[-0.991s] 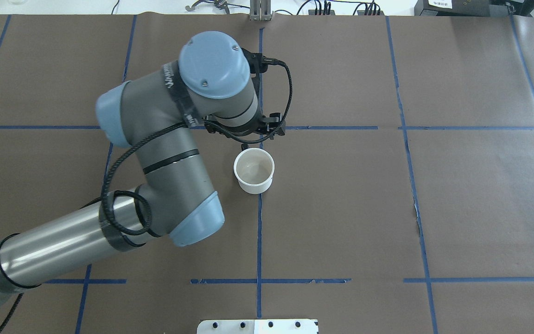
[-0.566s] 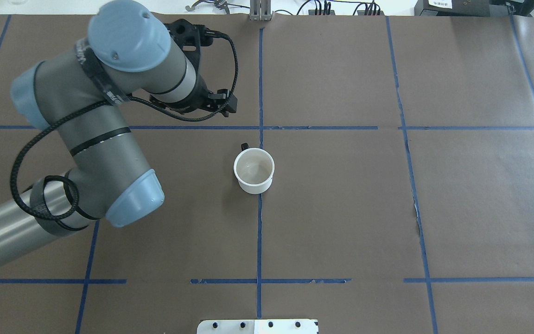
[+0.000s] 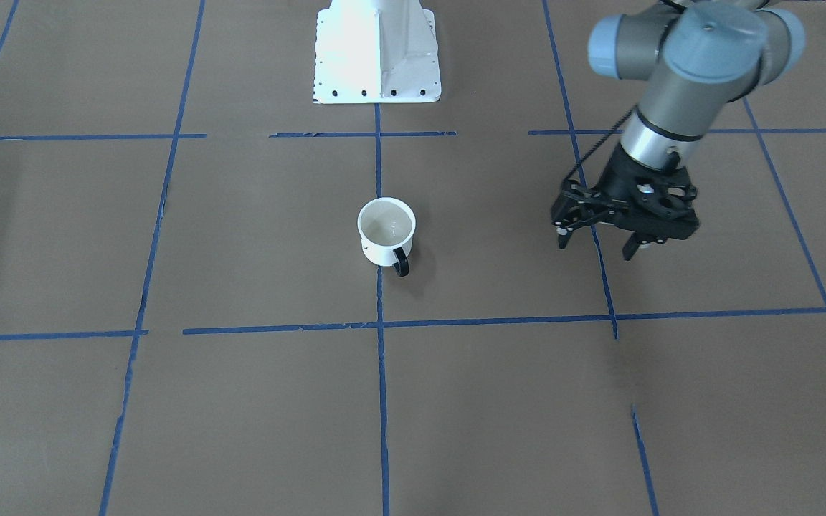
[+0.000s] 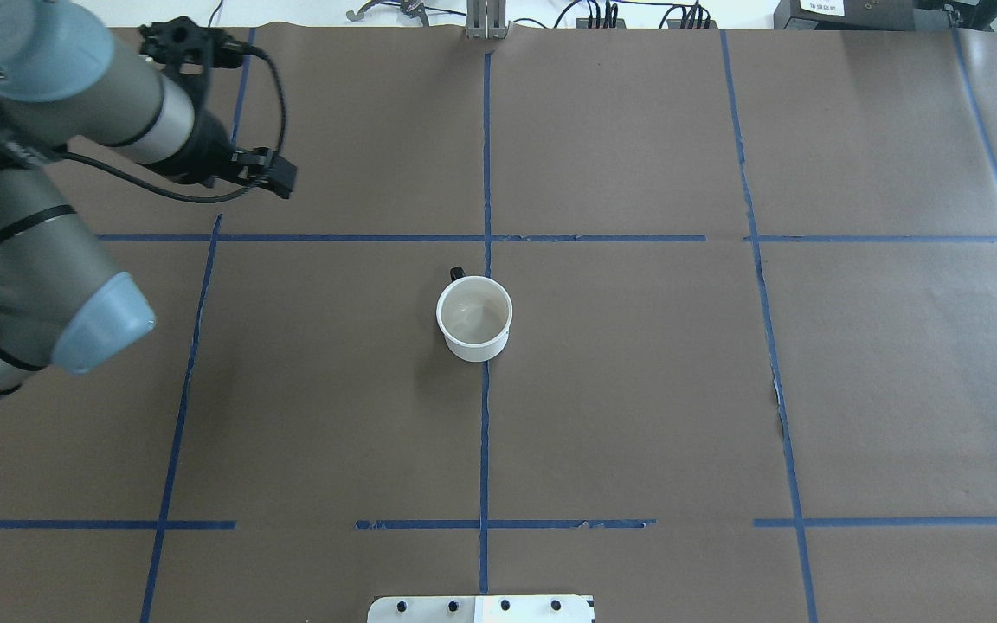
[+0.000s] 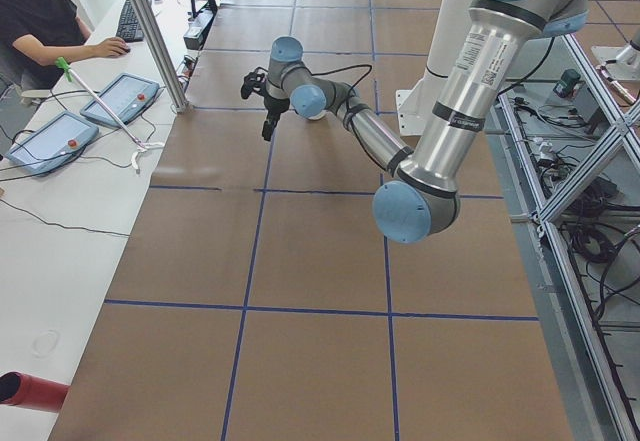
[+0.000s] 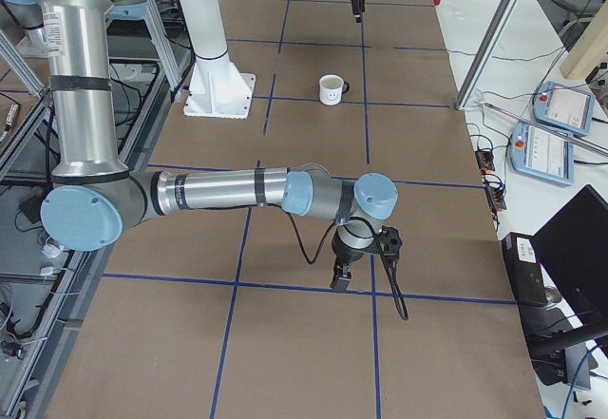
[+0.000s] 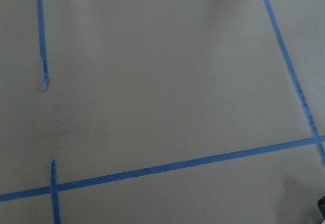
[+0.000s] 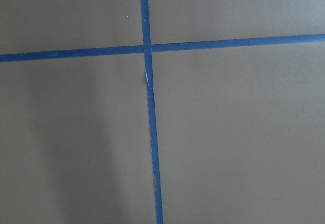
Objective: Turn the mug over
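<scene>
Currently, we find the mug (image 3: pixel 384 229) standing upright, mouth up, on the paper-covered table (image 3: pixel 241 236), over a blue tape line (image 3: pixel 382 394), handle pointing away from the robot. The left gripper (image 3: pixel 596 247) hangs well apart from it, jaws spread wide and empty. For the right gripper (image 6: pixel 340 279), we cannot tell the jaw state.

Even light; wrist views seemingly soft

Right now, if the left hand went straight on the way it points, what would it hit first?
Most likely the paper-covered table, beside a blue tape line. The left hand points down, open; the mug stands well off to the side.
</scene>
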